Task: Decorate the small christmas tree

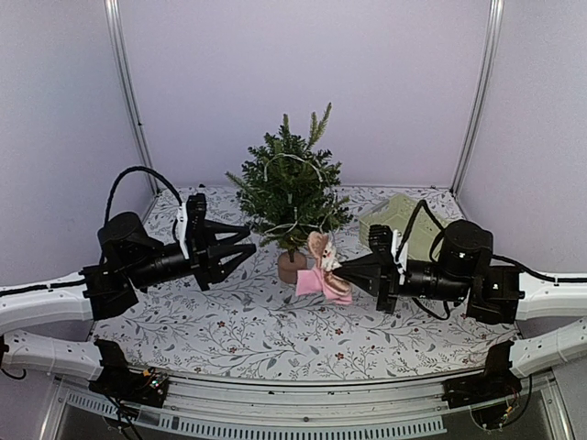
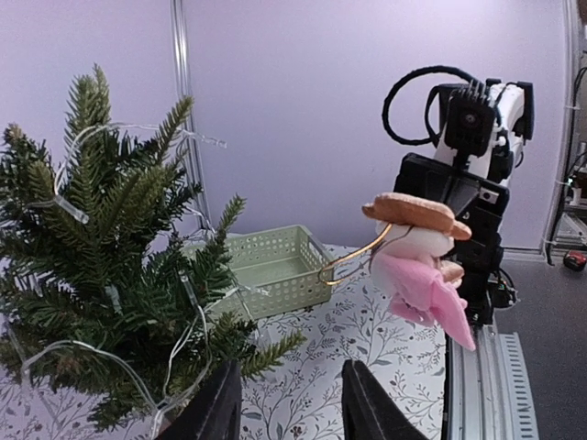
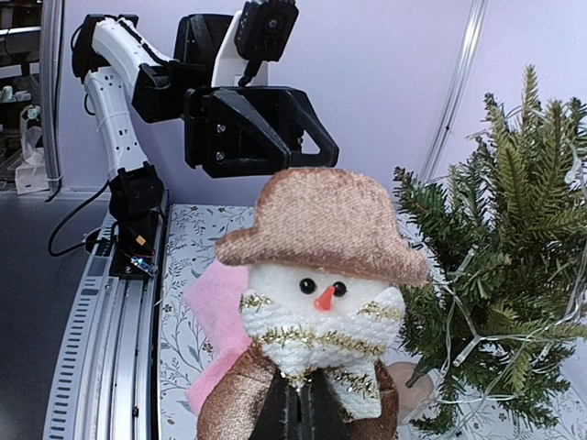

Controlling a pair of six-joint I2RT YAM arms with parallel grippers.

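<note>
The small christmas tree (image 1: 291, 192), dark green with a clear light string and a tan base, stands mid-table; it fills the left of the left wrist view (image 2: 101, 266) and the right of the right wrist view (image 3: 514, 275). My right gripper (image 1: 347, 269) is shut on a snowman ornament (image 1: 323, 266) with a tan hat, pink fabric and gold hanging loop, held just right of the tree's base. The ornament also shows in the left wrist view (image 2: 417, 261) and the right wrist view (image 3: 321, 302). My left gripper (image 1: 246, 249) is open and empty, left of the tree.
A pale green perforated basket (image 1: 399, 225) sits at the back right behind the right arm, also in the left wrist view (image 2: 271, 268). The floral tablecloth (image 1: 266, 330) covers the table. Metal frame posts stand at the back corners.
</note>
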